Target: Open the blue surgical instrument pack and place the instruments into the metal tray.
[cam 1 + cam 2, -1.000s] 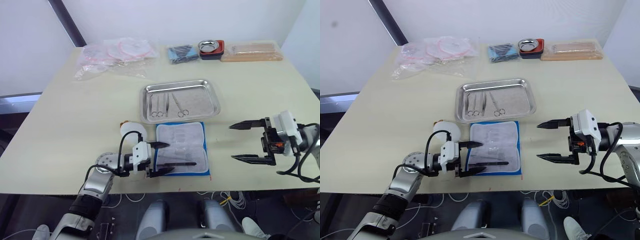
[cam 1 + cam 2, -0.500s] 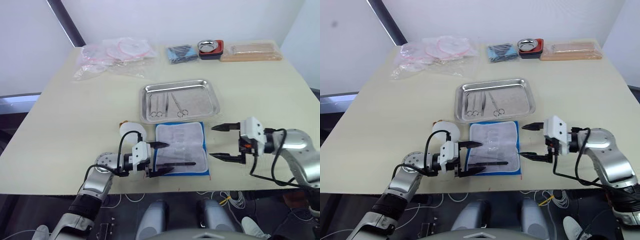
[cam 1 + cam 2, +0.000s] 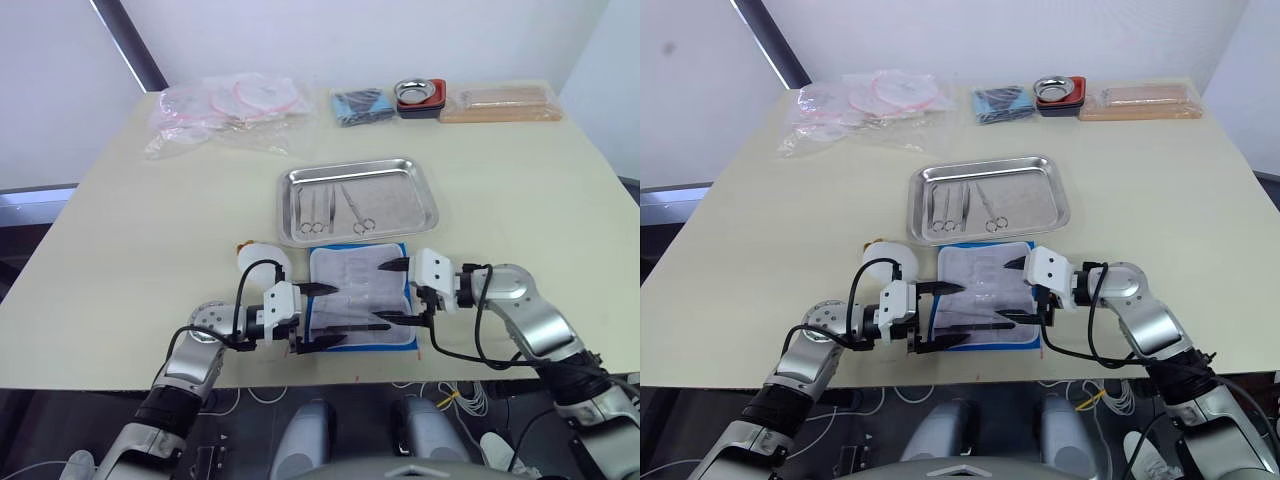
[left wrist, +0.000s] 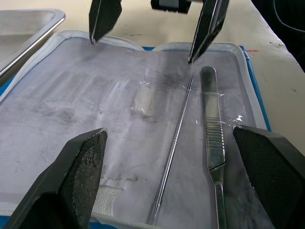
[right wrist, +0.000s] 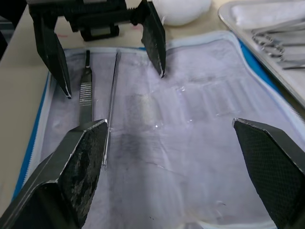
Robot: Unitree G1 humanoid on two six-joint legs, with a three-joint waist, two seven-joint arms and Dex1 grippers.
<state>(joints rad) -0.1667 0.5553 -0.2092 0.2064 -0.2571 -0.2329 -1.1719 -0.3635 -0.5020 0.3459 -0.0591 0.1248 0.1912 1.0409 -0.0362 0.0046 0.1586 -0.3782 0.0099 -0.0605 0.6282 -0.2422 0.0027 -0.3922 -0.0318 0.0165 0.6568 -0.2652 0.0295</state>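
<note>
The blue surgical instrument pack [image 3: 360, 297] lies open near the table's front edge, its grey-white lining facing up. Two instruments rest on the lining: a slim probe [image 4: 174, 143] and a flat straight handle [image 4: 212, 138]. My left gripper [image 3: 335, 315] is open over the pack's left part, with both tools between its fingers and untouched. My right gripper [image 3: 382, 293] is open over the pack's right part, facing the left one. Behind the pack, the metal tray [image 3: 425, 200] holds ring-handled scissors [image 3: 355, 210] and other instruments [image 3: 315, 212].
A white round object [image 3: 262, 258] sits just left of the pack. Along the far edge are clear plastic bags [image 3: 230, 105], a dark blue folded bundle [image 3: 358, 105], a small bowl in a red dish [image 3: 420, 95] and a tan box [image 3: 495, 102].
My right gripper has swept left from the table's right side to the pack's right part, staying open. The left gripper and the tools have not moved.
</note>
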